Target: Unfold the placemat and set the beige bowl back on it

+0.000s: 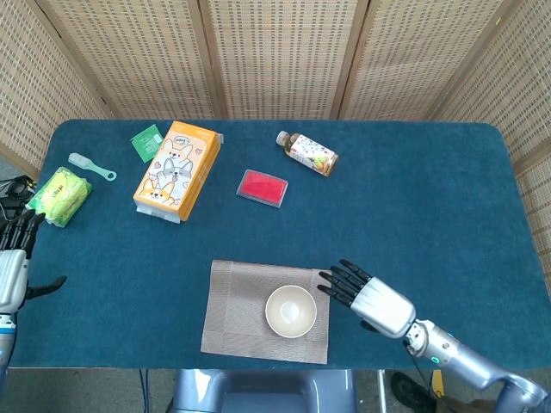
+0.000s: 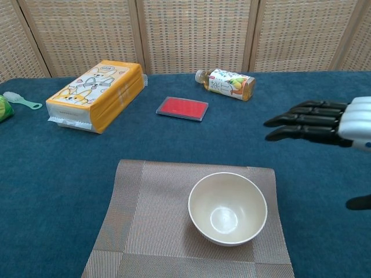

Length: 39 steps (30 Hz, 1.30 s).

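little lettering can be read: the orange tissue pack [image 2: 95, 94] at upper left shows corgi cartoons and tiny blurred print, and the label on the lying bottle [image 2: 227, 83] has large characters, of which 茶 (tea) can be made out.

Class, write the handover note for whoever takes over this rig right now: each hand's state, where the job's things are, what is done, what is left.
Right hand: open, empty, fingers extended toward the beige bowl, not touching it.
Left hand: open, empty, at the table's left edge.
Placemat: near the front edge; the visible part lies flat, and whether a fold remains cannot be told.
Bowl: upright, on the placemat's right part.
Done: nothing that shows.
Left: lift the bowl off, unfold the placemat, set the bowl back.
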Each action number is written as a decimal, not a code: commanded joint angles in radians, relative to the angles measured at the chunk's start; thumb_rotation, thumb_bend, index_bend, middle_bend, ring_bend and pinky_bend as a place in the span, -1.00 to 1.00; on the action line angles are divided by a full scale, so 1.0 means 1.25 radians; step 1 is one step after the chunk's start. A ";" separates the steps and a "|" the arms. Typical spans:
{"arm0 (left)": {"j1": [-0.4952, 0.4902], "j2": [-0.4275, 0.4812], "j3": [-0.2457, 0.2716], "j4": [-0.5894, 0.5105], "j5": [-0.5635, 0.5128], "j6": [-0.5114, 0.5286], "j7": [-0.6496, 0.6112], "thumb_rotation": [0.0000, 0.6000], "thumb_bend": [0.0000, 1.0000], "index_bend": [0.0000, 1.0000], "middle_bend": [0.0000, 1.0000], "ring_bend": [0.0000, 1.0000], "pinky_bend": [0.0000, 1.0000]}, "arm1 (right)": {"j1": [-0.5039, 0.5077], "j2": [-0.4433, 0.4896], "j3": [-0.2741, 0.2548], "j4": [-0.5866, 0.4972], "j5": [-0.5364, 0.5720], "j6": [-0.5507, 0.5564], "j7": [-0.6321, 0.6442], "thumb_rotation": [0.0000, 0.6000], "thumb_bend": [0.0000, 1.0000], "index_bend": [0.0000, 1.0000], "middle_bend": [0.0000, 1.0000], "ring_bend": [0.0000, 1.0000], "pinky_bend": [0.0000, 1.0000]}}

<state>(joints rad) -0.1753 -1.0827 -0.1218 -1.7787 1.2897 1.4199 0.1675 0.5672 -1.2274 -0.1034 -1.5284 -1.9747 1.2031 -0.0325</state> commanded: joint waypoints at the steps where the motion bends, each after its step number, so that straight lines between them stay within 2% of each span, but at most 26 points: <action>1: -0.002 -0.001 -0.002 0.003 -0.005 -0.004 0.001 1.00 -1.00 -1.00 -1.00 -1.00 -1.00 | 0.037 -0.030 0.008 -0.020 -0.020 -0.053 -0.032 1.00 -1.00 -0.77 -1.00 -1.00 -1.00; 9: -0.004 0.001 -0.007 0.007 -0.020 -0.014 -0.002 1.00 -1.00 -1.00 -1.00 -1.00 -1.00 | 0.079 -0.092 0.009 -0.005 0.013 -0.161 -0.069 1.00 -1.00 -0.63 -1.00 -1.00 -1.00; 15: -0.006 0.002 -0.010 0.011 -0.030 -0.021 -0.007 1.00 -1.00 -1.00 -1.00 -1.00 -1.00 | 0.089 -0.147 0.006 0.035 0.033 -0.176 -0.065 1.00 -0.94 -0.49 -1.00 -1.00 -1.00; 17: -0.007 0.002 -0.011 0.012 -0.033 -0.024 -0.008 1.00 -1.00 -1.00 -1.00 -1.00 -1.00 | 0.093 -0.164 0.007 0.049 0.035 -0.173 -0.059 1.00 -0.83 -0.42 -1.00 -1.00 -1.00; 22: -0.009 0.003 -0.010 0.014 -0.036 -0.030 -0.008 1.00 -1.00 -1.00 -1.00 -1.00 -1.00 | 0.101 -0.201 0.009 0.089 0.038 -0.158 -0.038 1.00 -0.13 0.05 -1.00 -1.00 -1.00; 25: -0.010 0.002 -0.011 0.015 -0.038 -0.031 -0.009 1.00 -1.00 -1.00 -1.00 -1.00 -1.00 | 0.101 -0.222 0.009 0.118 0.040 -0.133 -0.012 1.00 0.13 0.23 -1.00 -1.00 -1.00; 28: -0.011 0.002 -0.011 0.016 -0.039 -0.034 -0.009 1.00 -1.00 -1.00 -1.00 -1.00 -1.00 | 0.098 -0.233 0.010 0.139 0.038 -0.095 0.027 1.00 0.22 0.33 -1.00 -1.00 -1.00; 33: -0.011 0.002 -0.010 0.017 -0.039 -0.036 -0.010 1.00 -1.00 -1.00 -1.00 -1.00 -1.00 | 0.095 -0.235 0.019 0.168 0.033 -0.009 0.110 1.00 0.23 0.41 -1.00 -1.00 -1.00; 39: -0.010 0.004 -0.010 0.014 -0.037 -0.033 -0.014 1.00 -1.00 -1.00 -1.00 -1.00 -1.00 | 0.094 -0.187 0.078 0.182 0.089 0.049 0.149 1.00 0.23 0.43 -1.00 -1.00 -1.00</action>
<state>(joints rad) -0.1875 -1.0773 -0.1346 -1.7617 1.2441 1.3787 0.1502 0.6857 -1.4835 -0.0325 -1.3117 -1.8915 1.2494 0.1426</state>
